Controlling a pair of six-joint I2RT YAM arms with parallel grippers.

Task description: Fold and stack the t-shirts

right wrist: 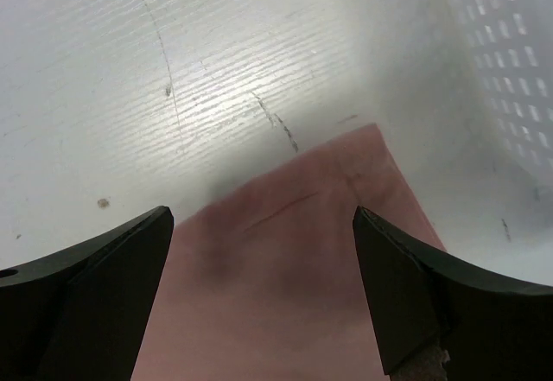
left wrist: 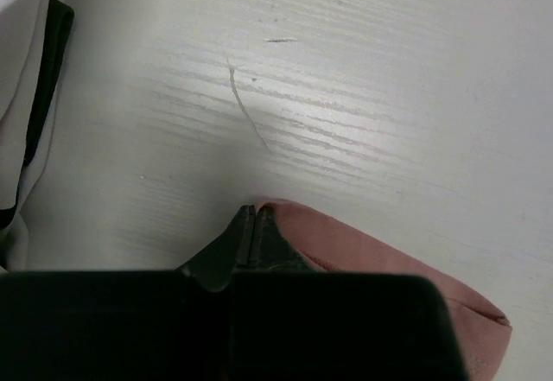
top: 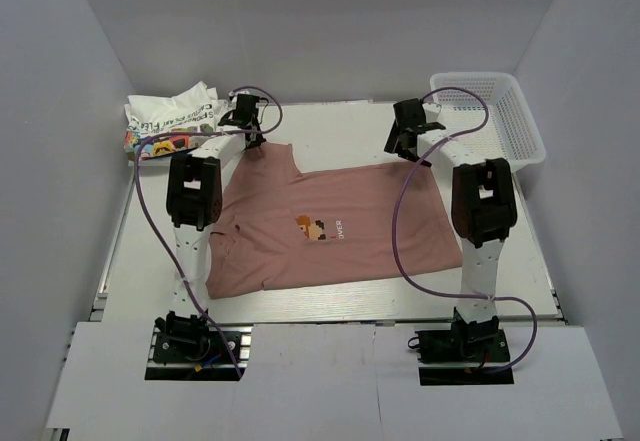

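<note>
The counter (top: 330,126) takes up most of my top view, and the pink tee (top: 340,231) lies spread across its middle, print side up, stopping well short of the left and right edges. The white tee (top: 170,121) sits bunched in the far left corner (its colourful print and dark lettering show on the crumpled folds), apart from the pink one. The basket (top: 495,121) stands in the far right corner.

My left arm (top: 195,196) reaches to the pink tee's far left part. In the left wrist view the left jaws are pressed together on a fold of pink cloth (left wrist: 380,269), right down at the counter. My right arm (top: 480,201) reaches to the tee's far right corner, close to the basket. There the right jaws stand wide apart, one on each side of that pink corner (right wrist: 294,251), holding nothing.
</note>
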